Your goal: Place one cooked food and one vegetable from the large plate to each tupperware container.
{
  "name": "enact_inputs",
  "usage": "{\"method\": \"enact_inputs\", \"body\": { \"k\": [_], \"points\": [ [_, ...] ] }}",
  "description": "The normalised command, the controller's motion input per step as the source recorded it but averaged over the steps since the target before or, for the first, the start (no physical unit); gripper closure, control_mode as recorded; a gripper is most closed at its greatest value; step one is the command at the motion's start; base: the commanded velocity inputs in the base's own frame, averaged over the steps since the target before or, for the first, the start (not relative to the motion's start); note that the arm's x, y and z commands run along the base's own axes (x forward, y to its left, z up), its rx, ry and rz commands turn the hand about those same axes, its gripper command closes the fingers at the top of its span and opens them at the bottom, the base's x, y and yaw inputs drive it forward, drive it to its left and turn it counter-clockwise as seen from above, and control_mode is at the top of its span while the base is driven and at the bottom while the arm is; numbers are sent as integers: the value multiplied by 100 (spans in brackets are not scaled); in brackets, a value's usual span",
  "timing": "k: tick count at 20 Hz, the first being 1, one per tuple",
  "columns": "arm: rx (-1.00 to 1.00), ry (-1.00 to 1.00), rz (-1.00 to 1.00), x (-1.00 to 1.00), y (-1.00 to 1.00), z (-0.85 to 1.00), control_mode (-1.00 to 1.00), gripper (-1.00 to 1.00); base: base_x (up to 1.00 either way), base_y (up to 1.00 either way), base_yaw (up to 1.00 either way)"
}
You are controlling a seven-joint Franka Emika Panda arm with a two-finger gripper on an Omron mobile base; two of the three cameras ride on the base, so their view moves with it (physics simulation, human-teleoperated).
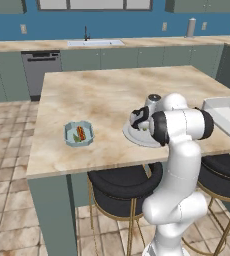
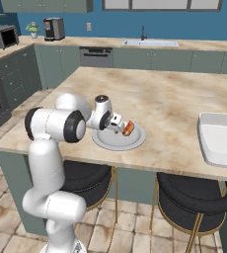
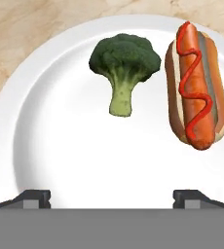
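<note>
The large plate (image 3: 60, 146) lies under my hand and holds a green broccoli floret (image 3: 125, 68) and a hot dog (image 3: 196, 87) with a ketchup squiggle, side by side. My gripper (image 3: 112, 197) hovers just above the plate's bare near part, open, with nothing between its fingertips (image 3: 33, 197). From the right base view the gripper (image 2: 118, 123) points down at the plate (image 2: 110, 143) beside the hot dog (image 2: 128, 128). The small teal tupperware container (image 1: 79, 133) sits left of the plate (image 1: 132, 136), with reddish and green food inside. The white tupperware container (image 1: 226, 114) stands at the right, its inside bare.
All of this stands on a marble island counter (image 1: 102, 95), near its front edge. Two dark round stools (image 2: 194, 195) are tucked under that edge. A back counter with a sink (image 1: 94, 43) runs along the blue wall.
</note>
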Motion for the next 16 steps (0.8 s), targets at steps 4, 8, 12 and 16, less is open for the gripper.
{"method": "enact_inputs", "body": {
  "k": [4, 8, 12, 16],
  "points": [
    [3, -10, 0, 22, -1, -9, -100, -100, 0, 0, 0],
    [5, -4, 0, 25, -11, 0, -100, -100, 0, 0, 0],
    [2, 0, 0, 29, -28, 0, -100, -100, 0, 0, 0],
    [0, 2, 0, 44, -17, 0, -100, -100, 0, 0, 0]
  ]
}}
